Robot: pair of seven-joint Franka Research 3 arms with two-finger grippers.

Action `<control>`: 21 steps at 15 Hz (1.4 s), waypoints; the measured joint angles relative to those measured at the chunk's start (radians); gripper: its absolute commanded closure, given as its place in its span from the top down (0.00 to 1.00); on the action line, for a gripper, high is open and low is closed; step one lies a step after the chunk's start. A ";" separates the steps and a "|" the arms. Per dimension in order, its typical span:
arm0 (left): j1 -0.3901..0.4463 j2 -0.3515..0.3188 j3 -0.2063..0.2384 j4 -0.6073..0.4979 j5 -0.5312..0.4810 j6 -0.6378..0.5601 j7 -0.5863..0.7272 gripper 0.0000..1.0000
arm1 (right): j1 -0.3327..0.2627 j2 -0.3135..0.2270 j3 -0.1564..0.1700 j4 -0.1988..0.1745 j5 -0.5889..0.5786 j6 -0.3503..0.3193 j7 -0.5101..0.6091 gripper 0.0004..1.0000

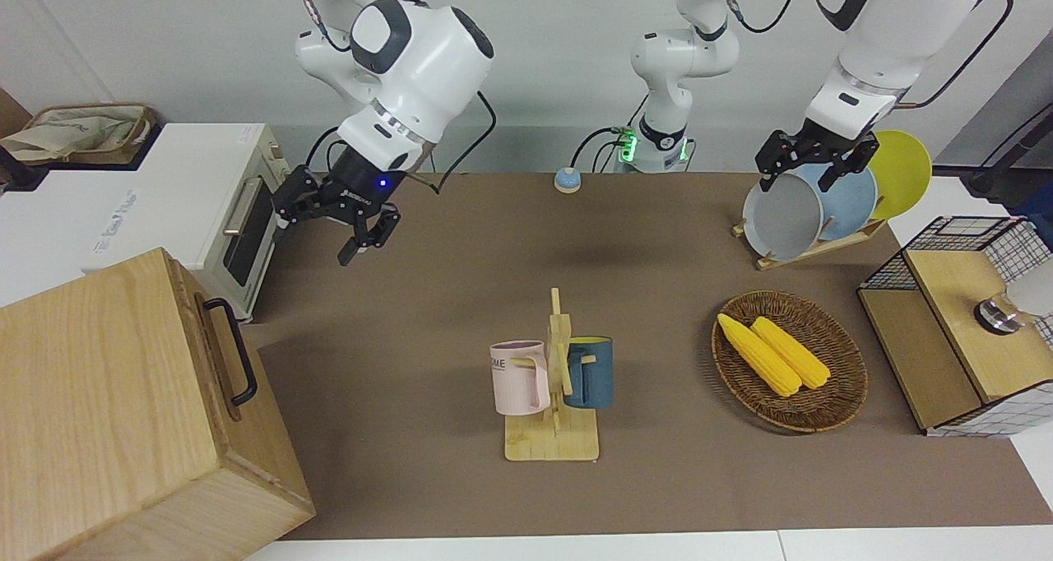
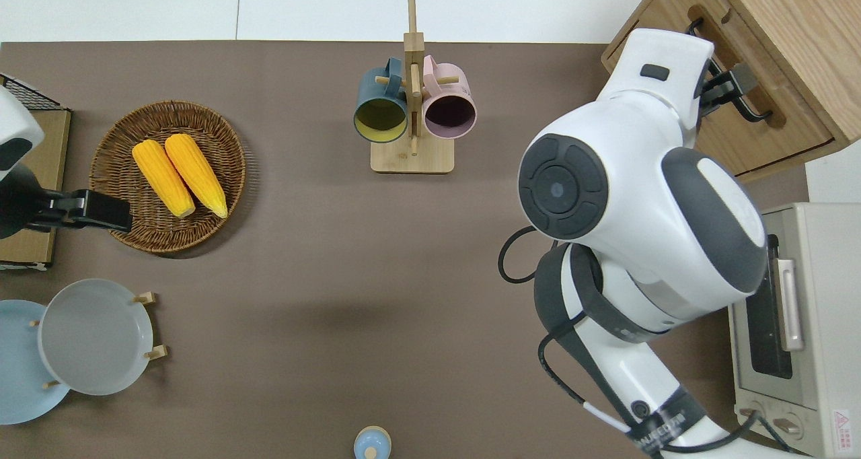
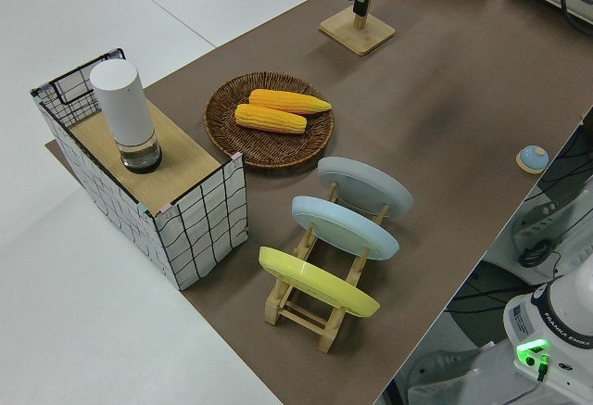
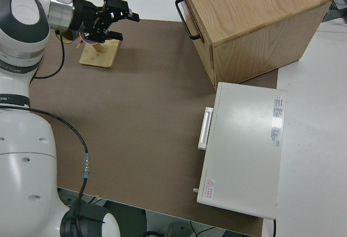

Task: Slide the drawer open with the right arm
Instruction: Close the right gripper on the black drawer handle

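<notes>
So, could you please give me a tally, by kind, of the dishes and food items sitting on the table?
Plates: 3 (grey, light blue, yellow)
Mugs: 2 (pink, dark blue)
Corn cobs: 2 ()
Wicker basket: 1
Total: 8

Brown-matted table point(image 1: 461, 298) against pale wall point(image 1: 535, 43)
</notes>
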State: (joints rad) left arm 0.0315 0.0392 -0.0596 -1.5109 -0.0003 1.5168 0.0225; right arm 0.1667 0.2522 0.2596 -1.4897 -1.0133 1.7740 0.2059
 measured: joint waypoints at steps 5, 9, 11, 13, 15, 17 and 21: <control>0.000 0.000 0.000 0.000 0.000 0.000 0.000 0.99 | 0.000 0.077 0.000 -0.046 -0.254 0.011 0.025 0.98; 0.000 0.000 0.000 0.000 0.000 0.000 0.000 0.99 | -0.005 0.112 -0.005 -0.116 -0.401 0.010 0.054 0.98; 0.000 0.000 0.000 0.000 0.000 0.000 0.000 0.99 | -0.018 0.119 -0.008 -0.137 -0.459 0.007 0.055 0.98; 0.000 0.000 0.000 0.000 0.000 0.000 0.000 0.99 | -0.034 0.132 -0.010 -0.148 -0.497 -0.004 0.057 0.98; 0.000 0.000 0.000 0.000 0.000 0.000 0.000 0.99 | -0.047 0.152 -0.012 -0.153 -0.546 -0.020 0.078 0.98; 0.000 0.000 0.000 0.000 0.000 0.000 0.000 0.99 | -0.052 0.179 -0.013 -0.158 -0.592 -0.054 0.147 0.98; 0.000 0.000 0.000 0.000 0.000 0.000 0.000 0.99 | -0.052 0.219 -0.013 -0.159 -0.647 -0.109 0.223 0.98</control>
State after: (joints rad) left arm 0.0315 0.0392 -0.0596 -1.5109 -0.0003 1.5168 0.0225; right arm 0.1147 0.4708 0.2463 -1.6484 -1.6607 1.6649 0.4289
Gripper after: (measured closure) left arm 0.004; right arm 0.018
